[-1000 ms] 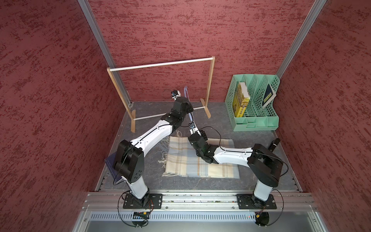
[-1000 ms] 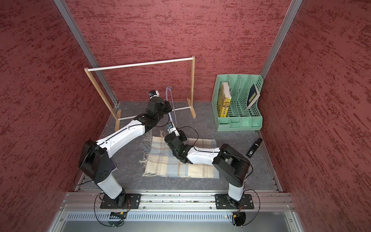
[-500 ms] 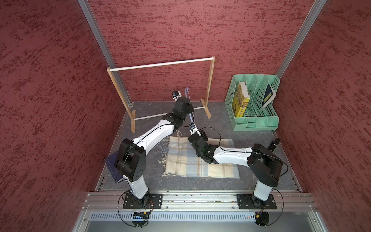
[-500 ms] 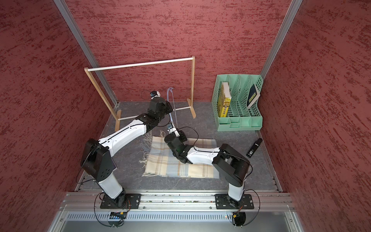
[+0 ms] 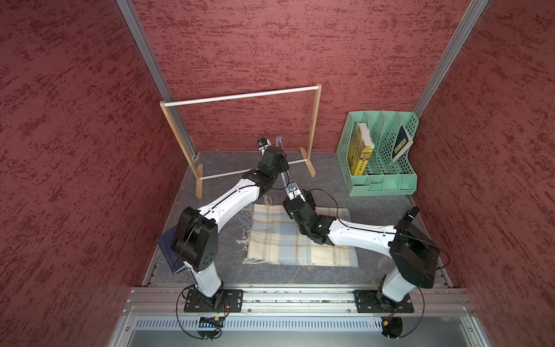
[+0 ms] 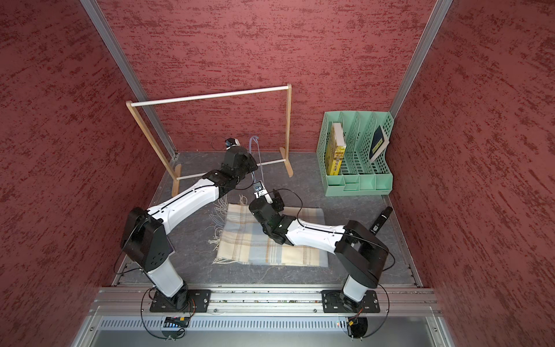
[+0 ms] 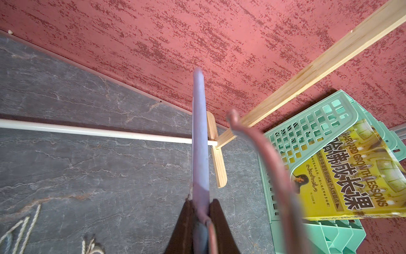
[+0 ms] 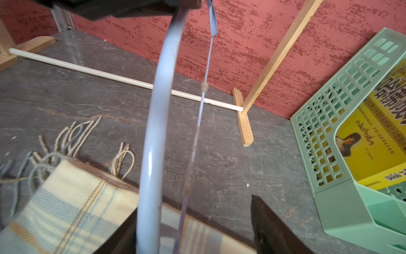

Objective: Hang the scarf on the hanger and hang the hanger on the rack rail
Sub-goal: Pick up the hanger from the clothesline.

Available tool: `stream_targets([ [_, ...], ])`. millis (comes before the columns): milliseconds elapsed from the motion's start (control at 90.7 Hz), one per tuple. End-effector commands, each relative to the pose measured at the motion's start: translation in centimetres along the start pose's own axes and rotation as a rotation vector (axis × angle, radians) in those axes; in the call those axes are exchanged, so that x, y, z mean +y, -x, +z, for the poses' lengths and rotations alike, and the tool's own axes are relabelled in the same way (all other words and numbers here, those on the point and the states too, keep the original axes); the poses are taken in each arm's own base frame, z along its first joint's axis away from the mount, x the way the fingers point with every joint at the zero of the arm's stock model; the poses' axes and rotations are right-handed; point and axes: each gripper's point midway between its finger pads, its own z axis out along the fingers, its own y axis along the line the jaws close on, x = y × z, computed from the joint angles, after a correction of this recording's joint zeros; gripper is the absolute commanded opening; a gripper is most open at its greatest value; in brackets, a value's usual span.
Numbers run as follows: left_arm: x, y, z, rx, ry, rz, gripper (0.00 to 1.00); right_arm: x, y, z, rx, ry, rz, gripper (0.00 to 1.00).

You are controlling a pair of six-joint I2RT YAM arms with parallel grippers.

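Two arms meet over a grey table (image 5: pixel 330 275). The left gripper (image 7: pixel 200 204) is clamped on the pale-blue hanger (image 7: pixel 199 136), with a dark finger (image 7: pixel 183 222) pressed to each side of the bar. It holds the hanger raised off the table, in front of the lower rod of the rack (image 5: pixel 240 96). The right gripper (image 8: pixel 194 204) stands wide. The hanger's curved arm runs between its jaws, close beside one of them; whether the two touch cannot be told. The scarf (image 5: pixel 300 243) lies folded flat at mid-table, nearer the arm bases than the hanger, and its fringe (image 5: pixel 244 232) points toward the left arm's side. The right forearm reaches across the scarf. A green organizer (image 5: pixel 381 186) holding a yellow book (image 5: pixel 362 150) stands at the far right, well apart.
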Motion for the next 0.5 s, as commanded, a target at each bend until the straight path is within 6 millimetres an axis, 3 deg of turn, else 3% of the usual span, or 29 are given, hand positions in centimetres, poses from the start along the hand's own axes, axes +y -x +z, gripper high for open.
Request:
stream_targets([
  [0, 0.3, 1.2, 0.0, -0.025, 0.015, 0.034, 0.0, 0.2, -3.9, -3.0, 0.138, 0.104, -0.027, 0.73],
  [121, 0.4, 1.5, 0.0, -0.012, 0.01, 0.052, 0.0, -0.4, -7.9, -7.2, 0.24, 0.21, 0.012, 0.73],
  [209, 0.3, 1.9, -0.3, -0.009, 0.007, 0.075, 0.0, -2.0, -9.8, -10.4, 0.304, 0.253, 0.089, 0.73],
  [298, 0.0, 1.7, -1.1, 0.002, -0.006, 0.095, 0.0, -3.6, -10.4, -12.7, 0.359, 0.265, 0.157, 0.72],
  [386, -1.1, 0.6, -2.7, 0.034, -0.041, 0.122, 0.0, -5.1, -10.8, -13.5, 0.438, 0.206, 0.191, 0.72],
  [485, -3.0, -2.3, -5.2, 0.101, -0.101, 0.162, 0.0, -7.0, -10.7, -12.5, 0.478, 0.101, 0.226, 0.73],
])
